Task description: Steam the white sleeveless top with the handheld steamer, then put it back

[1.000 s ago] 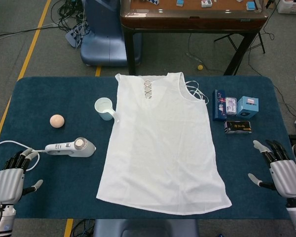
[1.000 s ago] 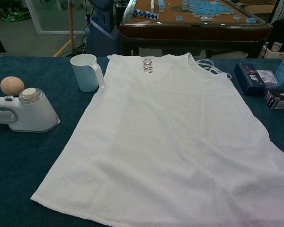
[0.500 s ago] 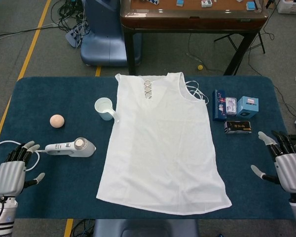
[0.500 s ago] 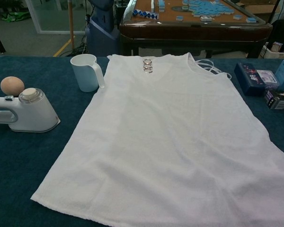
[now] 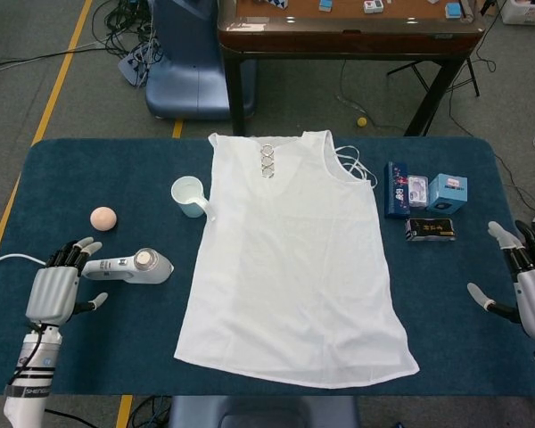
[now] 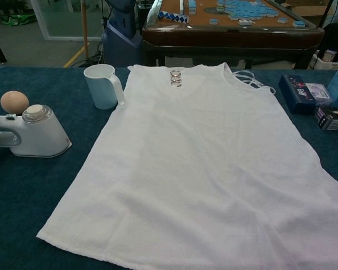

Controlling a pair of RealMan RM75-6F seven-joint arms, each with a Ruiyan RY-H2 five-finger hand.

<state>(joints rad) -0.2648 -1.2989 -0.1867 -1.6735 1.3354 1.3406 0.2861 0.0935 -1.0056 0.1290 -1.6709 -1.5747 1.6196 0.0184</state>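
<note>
Nothing here can be read. The boxes (image 5: 426, 207) at three o'clock on the desk (image 5: 116, 339) carry print, and the steamer (image 6: 31, 135) handle bears a label, all too small to make out.

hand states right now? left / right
Left hand: open, holding nothing, fingertips near the steamer handle.
Right hand: open, holding nothing, at the table's right edge.
</note>
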